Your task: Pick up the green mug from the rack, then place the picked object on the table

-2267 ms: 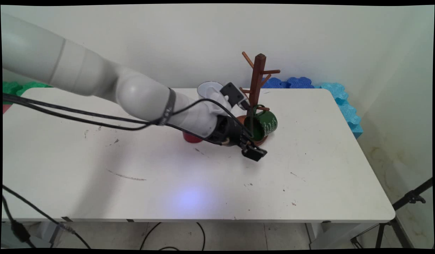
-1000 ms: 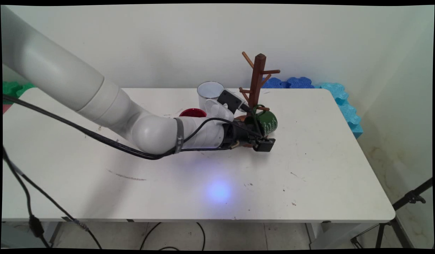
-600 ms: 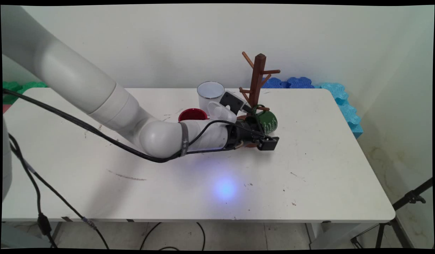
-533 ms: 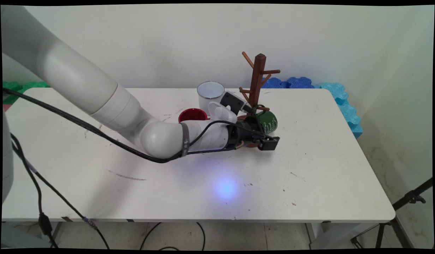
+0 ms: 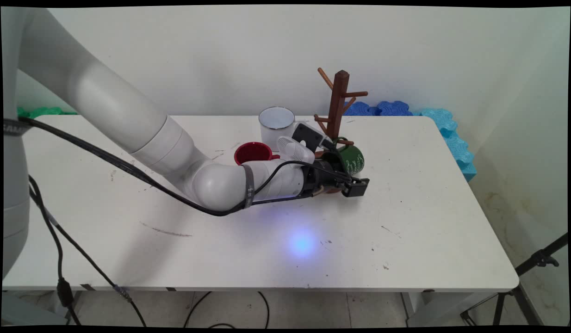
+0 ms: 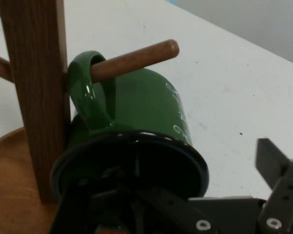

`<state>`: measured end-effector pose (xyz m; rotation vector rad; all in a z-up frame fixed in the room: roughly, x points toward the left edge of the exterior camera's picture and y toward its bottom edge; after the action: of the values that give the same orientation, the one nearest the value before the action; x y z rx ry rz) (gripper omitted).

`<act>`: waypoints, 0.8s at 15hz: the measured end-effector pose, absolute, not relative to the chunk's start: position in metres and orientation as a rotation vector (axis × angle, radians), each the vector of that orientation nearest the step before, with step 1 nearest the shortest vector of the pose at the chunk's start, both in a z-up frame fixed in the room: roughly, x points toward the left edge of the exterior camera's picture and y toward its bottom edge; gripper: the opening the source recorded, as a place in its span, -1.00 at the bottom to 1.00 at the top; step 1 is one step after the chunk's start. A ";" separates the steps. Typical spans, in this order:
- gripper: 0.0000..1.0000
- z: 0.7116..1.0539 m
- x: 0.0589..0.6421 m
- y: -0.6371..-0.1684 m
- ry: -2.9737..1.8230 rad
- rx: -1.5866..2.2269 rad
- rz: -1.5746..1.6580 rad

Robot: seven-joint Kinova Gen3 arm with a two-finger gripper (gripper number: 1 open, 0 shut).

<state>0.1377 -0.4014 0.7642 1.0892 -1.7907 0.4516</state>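
A dark green enamel mug hangs by its handle on a low peg of the brown wooden mug tree, its mouth tilted toward the hand. My gripper slants downward, low over the table, and is open at the mug's mouth. One finger reaches into the dark opening; the other finger stands apart outside the rim, on the right. The tree's round base lies under the mug.
A white mug stands upright just behind my wrist and a red mug sits to its left. Blue foam tiles line the table's far right edge. A tripod leg stands off the table's right.
The hand turned a little by the tree, still slanting downward. It then slid right and slightly back until its fingers reached the green mug's mouth.
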 end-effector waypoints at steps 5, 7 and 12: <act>-1.00 0.761 0.136 -0.403 -1.793 1.087 0.453; -1.00 0.760 0.136 -0.403 -1.795 1.080 0.454; -1.00 0.760 0.140 -0.407 -1.792 1.072 0.479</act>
<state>0.1401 -0.4072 0.7600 1.0716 -1.7924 0.4788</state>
